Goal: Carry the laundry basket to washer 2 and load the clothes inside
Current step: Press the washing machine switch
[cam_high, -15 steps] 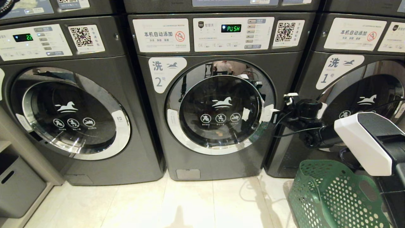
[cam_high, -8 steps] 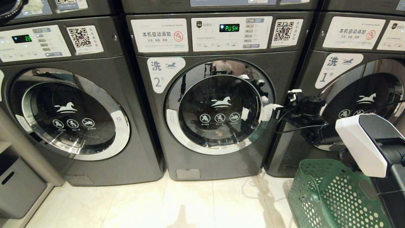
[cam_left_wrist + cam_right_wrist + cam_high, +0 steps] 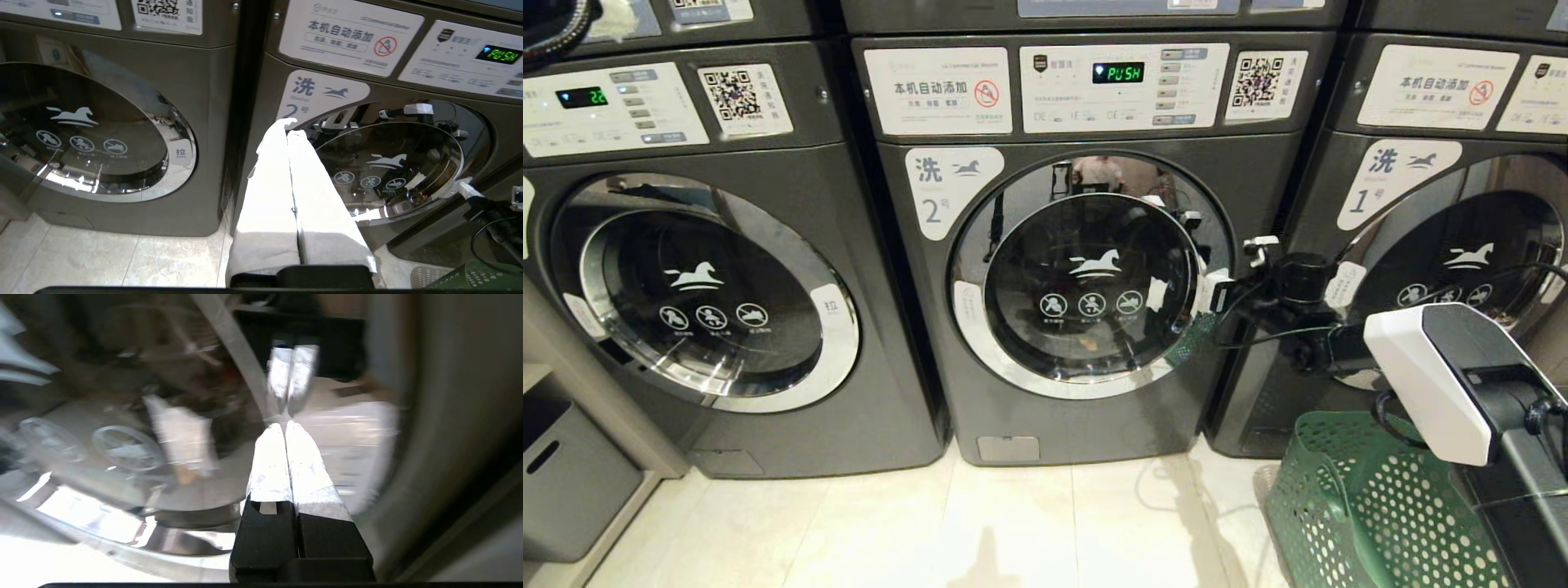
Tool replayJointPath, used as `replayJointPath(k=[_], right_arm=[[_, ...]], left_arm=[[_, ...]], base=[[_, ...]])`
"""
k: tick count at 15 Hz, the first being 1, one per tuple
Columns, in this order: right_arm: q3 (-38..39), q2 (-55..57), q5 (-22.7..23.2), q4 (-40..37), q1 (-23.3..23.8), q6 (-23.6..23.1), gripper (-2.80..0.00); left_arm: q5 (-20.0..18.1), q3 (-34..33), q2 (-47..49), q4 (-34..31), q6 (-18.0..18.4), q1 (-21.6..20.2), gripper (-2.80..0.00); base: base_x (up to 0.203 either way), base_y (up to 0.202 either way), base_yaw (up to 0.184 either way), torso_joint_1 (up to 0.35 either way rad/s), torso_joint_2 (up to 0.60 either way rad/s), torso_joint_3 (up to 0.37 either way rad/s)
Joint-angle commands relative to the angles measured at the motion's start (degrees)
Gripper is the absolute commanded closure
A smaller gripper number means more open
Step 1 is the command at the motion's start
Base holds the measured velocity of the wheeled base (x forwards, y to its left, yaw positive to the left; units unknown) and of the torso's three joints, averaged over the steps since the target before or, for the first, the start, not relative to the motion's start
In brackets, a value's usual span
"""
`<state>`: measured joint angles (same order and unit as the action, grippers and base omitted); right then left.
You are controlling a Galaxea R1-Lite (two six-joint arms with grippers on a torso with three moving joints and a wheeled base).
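Washer 2 (image 3: 1086,278) stands in the middle with its round door shut and "PUSH" on its display. My right gripper (image 3: 1215,294) is shut with nothing in it; its white-taped tips press against the chrome rim at the door's right edge (image 3: 284,424). The green perforated laundry basket (image 3: 1347,498) sits on the floor at the lower right, under my right arm. Its wall hides the clothes. My left gripper (image 3: 287,125) is shut and empty, held in the air in front of washer 2's left side (image 3: 388,163), out of the head view.
A washer with its door shut (image 3: 703,294) stands to the left and washer 1 (image 3: 1462,245) to the right. A grey bin (image 3: 564,482) sits under a shelf at far left. Pale tile floor (image 3: 980,523) lies before the machines. A black cable loops off my right wrist.
My right gripper has shifted a little left along the door's right edge, and the forearm has dropped slightly. The door stays shut. The left arm has barely moved.
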<state>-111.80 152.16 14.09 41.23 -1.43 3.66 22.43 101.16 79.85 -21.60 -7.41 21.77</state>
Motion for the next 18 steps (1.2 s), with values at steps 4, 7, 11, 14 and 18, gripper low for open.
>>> replayJointPath(k=[4,7,11,14,18], right_arm=[[-0.51,2.00,1.18,0.43,-0.40,0.17,0.00],[-0.52,2.44,0.86,0.60,-0.77,-0.14,0.00],[-0.52,2.79,-0.46,3.15,-0.68,-0.58,0.00],[-0.52,2.79,-0.46,3.24,-0.68,-0.58,0.00],[0.35,1.13,-0.38,2.97,-0.68,-0.67,0.00]], left_arm=[[0.49,0.00,-0.04,-0.19,-0.06,0.02,0.00],[1.39,0.00,0.04,-0.10,-0.06,-0.06,0.00],[1.26,-1.89,0.37,0.61,0.15,0.02,0.00],[1.80,-2.79,0.58,1.44,4.52,0.02,0.00],[1.32,-5.17,0.57,1.91,4.68,0.11,0.00]], base=[[0.000,0.000,0.000,0.000,0.00,0.000],[0.000,0.000,0.000,0.000,0.00,0.000],[0.000,0.000,0.000,0.000,0.00,0.000],[0.000,0.000,0.000,0.000,0.00,0.000],[0.000,0.000,0.000,0.000,0.00,0.000]])
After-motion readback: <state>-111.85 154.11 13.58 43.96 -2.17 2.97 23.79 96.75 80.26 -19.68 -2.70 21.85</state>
